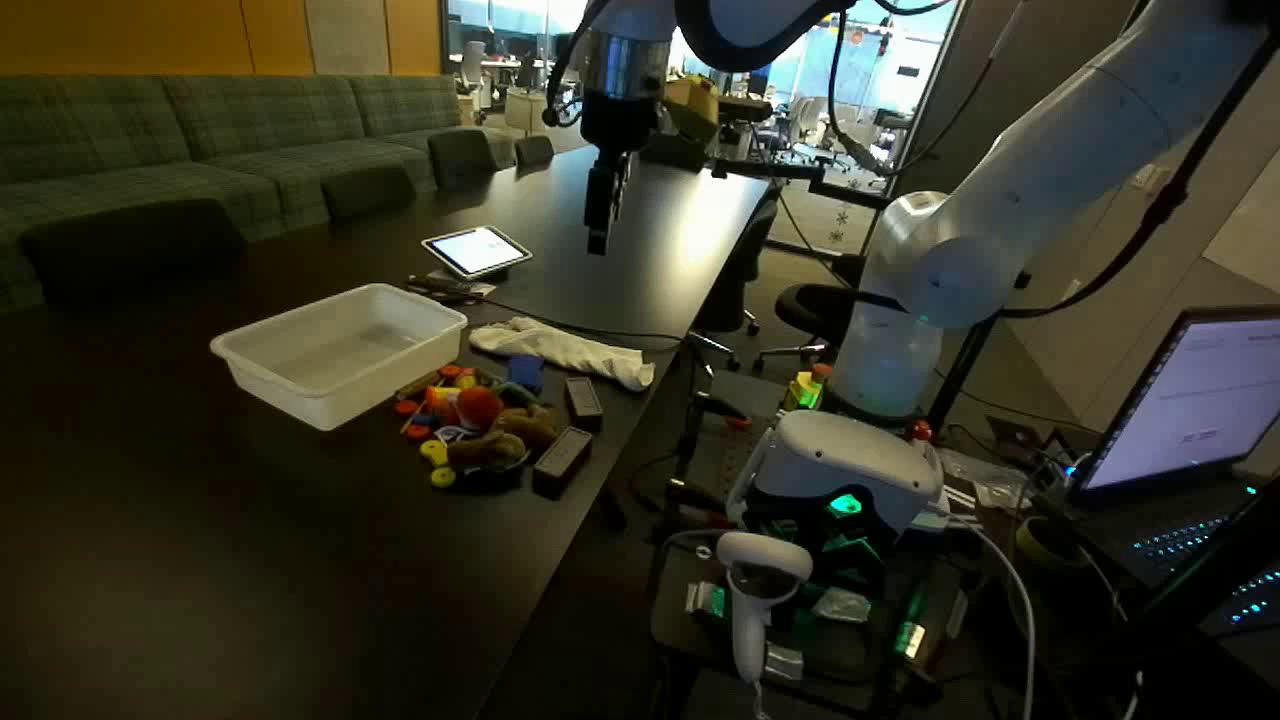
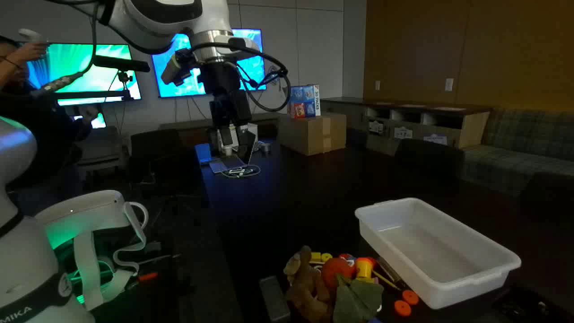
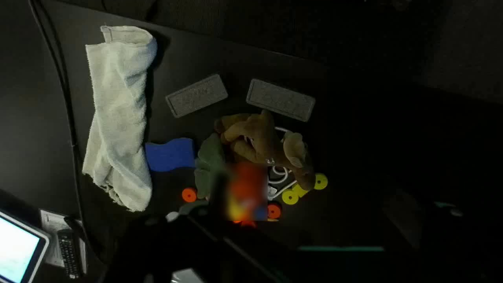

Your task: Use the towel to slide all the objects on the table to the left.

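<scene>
A folded whitish towel [image 1: 565,350] lies flat on the dark table, and it also shows at the left in the wrist view [image 3: 118,118]. Beside it is a pile of objects: a blue block [image 3: 170,154], a green toy [image 3: 211,153], a brown plush toy [image 3: 261,137], a red-orange ball [image 1: 478,408], yellow pieces [image 3: 290,196], orange discs [image 2: 402,308] and two dark grey blocks [image 3: 196,95] [image 3: 281,99]. My gripper [image 2: 231,150] is open and empty, high above the table, apart from the towel and the pile. Part of the wrist view is blurred over the ball.
A white bin [image 1: 280,390] stands beside the pile, also seen in an exterior view [image 2: 403,262]. A tablet [image 1: 478,250], a remote [image 3: 68,251] and a black cable [image 3: 70,129] lie beyond the towel. The table edge runs close to the grey blocks. A cardboard box [image 2: 314,134] sits farther off.
</scene>
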